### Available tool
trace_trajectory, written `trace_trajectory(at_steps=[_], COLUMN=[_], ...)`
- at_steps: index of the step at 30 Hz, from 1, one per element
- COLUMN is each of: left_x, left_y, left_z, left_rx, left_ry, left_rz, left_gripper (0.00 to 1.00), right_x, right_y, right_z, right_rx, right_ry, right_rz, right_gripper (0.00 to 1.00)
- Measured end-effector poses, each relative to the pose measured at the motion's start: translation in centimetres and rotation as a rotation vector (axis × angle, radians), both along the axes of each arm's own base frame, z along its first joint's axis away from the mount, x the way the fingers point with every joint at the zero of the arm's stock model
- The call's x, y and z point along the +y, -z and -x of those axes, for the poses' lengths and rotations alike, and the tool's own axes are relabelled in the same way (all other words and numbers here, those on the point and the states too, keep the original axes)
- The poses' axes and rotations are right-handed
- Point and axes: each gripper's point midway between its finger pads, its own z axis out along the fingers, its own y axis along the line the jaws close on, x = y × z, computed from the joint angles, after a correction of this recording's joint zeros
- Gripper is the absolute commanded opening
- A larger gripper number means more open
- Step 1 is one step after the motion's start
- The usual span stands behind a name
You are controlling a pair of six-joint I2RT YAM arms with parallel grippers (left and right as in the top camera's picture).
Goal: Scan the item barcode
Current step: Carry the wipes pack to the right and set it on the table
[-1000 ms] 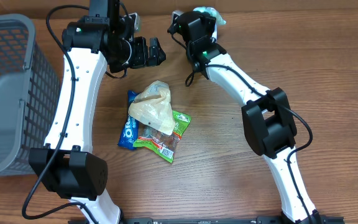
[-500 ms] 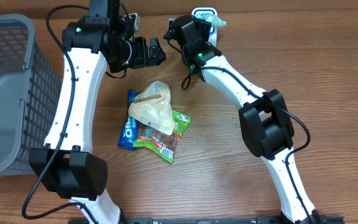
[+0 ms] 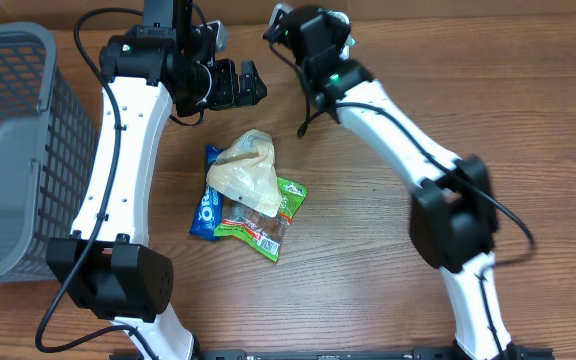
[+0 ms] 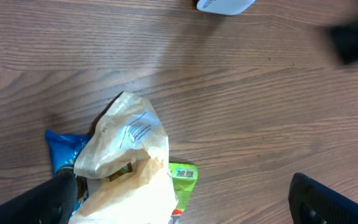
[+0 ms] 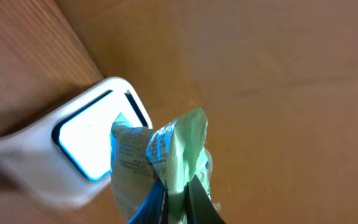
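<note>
The right tool [image 5: 176, 200] pinches 1 green packet [image 5: 160, 155] before the scanner [image 5: 86, 146] at top centre, so the scan seems underway. The left tool [image 3: 240, 84] is spread; the pile [image 3: 248, 195] waits.

This looks like a robotics lab set up as a mock shop checkout. A white and black left arm [image 3: 118, 150] and right arm [image 3: 393, 125] are mounted at a wood-grain worktop [image 3: 368, 280], which is not how a real shop looks. The goods point to retail: a grey mesh shopping basket [image 3: 8, 150] at the left edge and a small heap of snack packets [image 3: 248, 200] in the middle. A white barcode scanner [image 5: 73, 149] has a lit blue window. The right hand [image 5: 178, 196] pinches a pale green packet [image 5: 166, 155] in front of it.
</note>
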Motion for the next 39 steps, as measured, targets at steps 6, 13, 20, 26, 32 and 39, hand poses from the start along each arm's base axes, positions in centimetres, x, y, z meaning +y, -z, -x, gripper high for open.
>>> trace_trajectory(at_steps=[6, 13, 20, 26, 32, 39], left_x=[0.0, 0.0, 0.0, 0.0, 0.0, 0.0], left_y=[0.0, 0.0, 0.0, 0.0, 0.0, 0.0], left_z=[0.0, 0.0, 0.0, 0.0, 0.0, 0.0], left_rx=[0.000, 0.000, 0.000, 0.000, 0.000, 0.000], left_ry=[0.000, 0.000, 0.000, 0.000, 0.000, 0.000], left_rz=[0.000, 0.000, 0.000, 0.000, 0.000, 0.000], left_gripper=[1.00, 1.00, 1.00, 1.00, 1.00, 1.00], right_x=[-4.7, -16.1, -25.3, -29.9, -30.4, -31.4], right_y=[-12.1, -11.7, -0.6, 6.9, 13.6, 15.0], right_z=[10.2, 18.8, 20.1, 20.4, 21.7, 23.0], right_rx=[0.125, 0.422, 0.694, 0.676, 0.668, 0.649], right_ry=[0.094, 0.499, 0.931, 1.074, 1.104, 1.179], right_rz=[-0.440, -0.843, -1.170, -1.259, -1.276, -1.207], right_gripper=[0.06, 0.04, 0.04, 0.04, 0.05, 0.10])
